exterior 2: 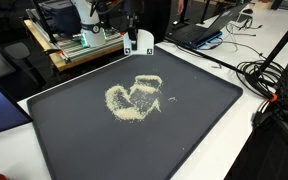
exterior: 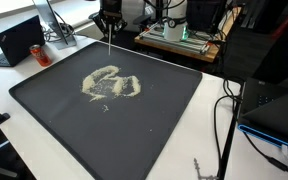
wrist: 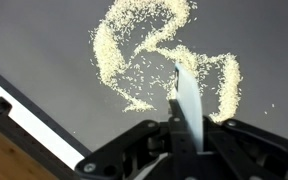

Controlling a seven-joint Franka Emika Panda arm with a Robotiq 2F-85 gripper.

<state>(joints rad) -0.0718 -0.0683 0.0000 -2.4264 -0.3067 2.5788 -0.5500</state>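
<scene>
Grain [exterior: 111, 85]: in an exterior view, a loose swirl mid-mat [exterior: 44, 110], on the worktop [exterior: 210, 120].
Gripper [exterior: 109, 22]: over the mat's far edge, with the blade [exterior: 109, 40] hanging down and the grain on its near side.
Gap: in an exterior view, the grain [exterior 2: 134, 98] lies well apart from the gripper [exterior 2: 132, 30].
Fingers [wrist: 162, 140]: in the wrist view, clenched on the blade [wrist: 187, 100], whose long axis points into the swirl.
</scene>
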